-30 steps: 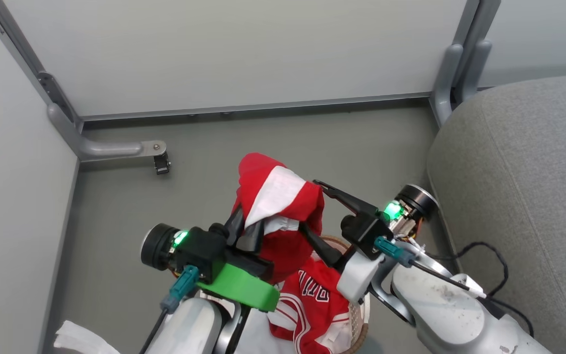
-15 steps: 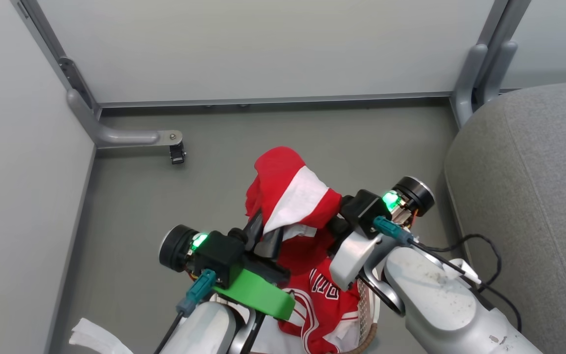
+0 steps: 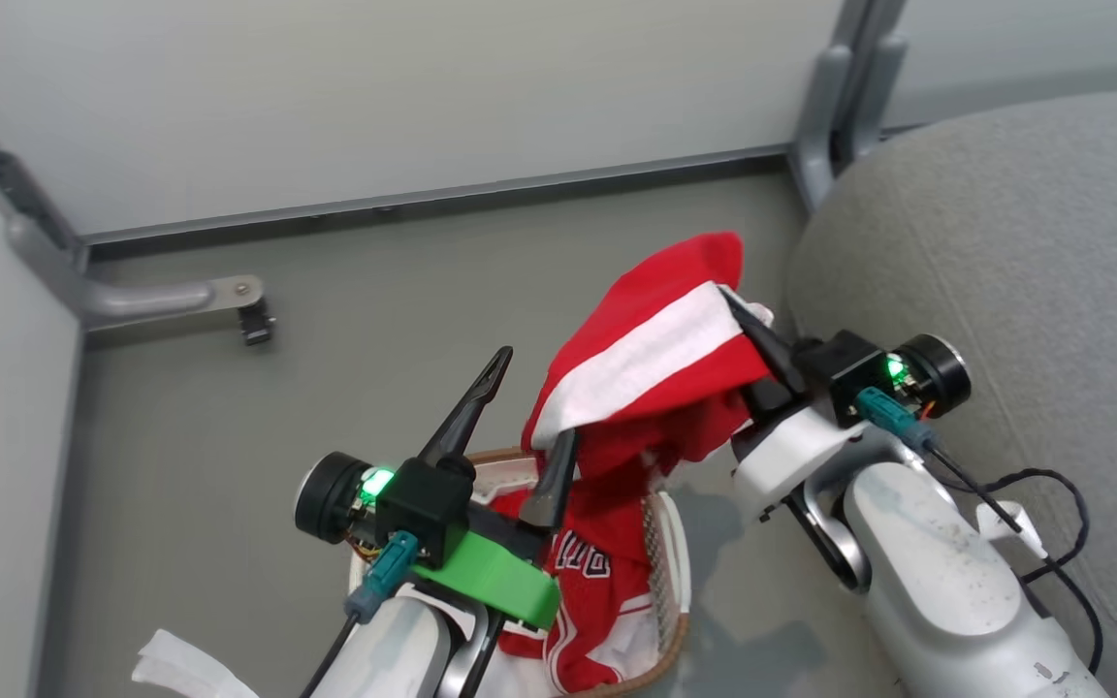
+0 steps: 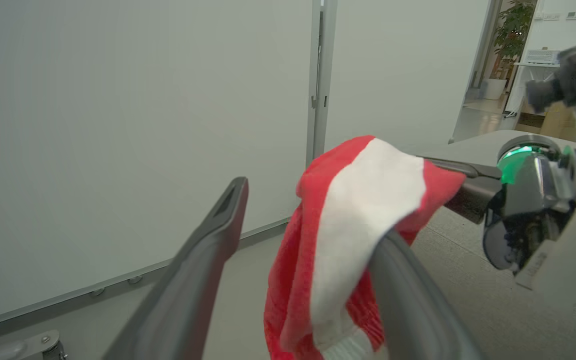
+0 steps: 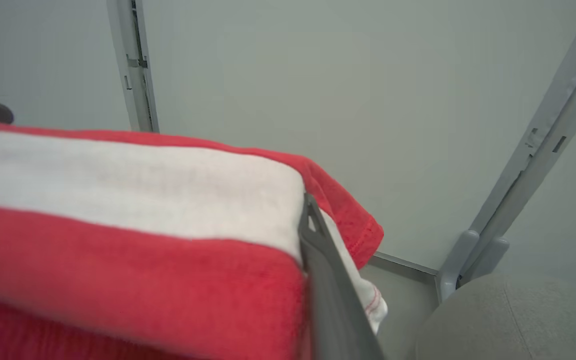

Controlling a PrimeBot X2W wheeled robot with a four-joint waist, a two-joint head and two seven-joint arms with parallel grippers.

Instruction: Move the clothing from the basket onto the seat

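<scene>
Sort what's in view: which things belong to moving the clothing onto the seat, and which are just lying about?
Job: banded red garment, clamped in the right hand; lettered red garment in the basket; seat; open left hand.
Lying about: white sheet; black cable; partition foot.
</scene>
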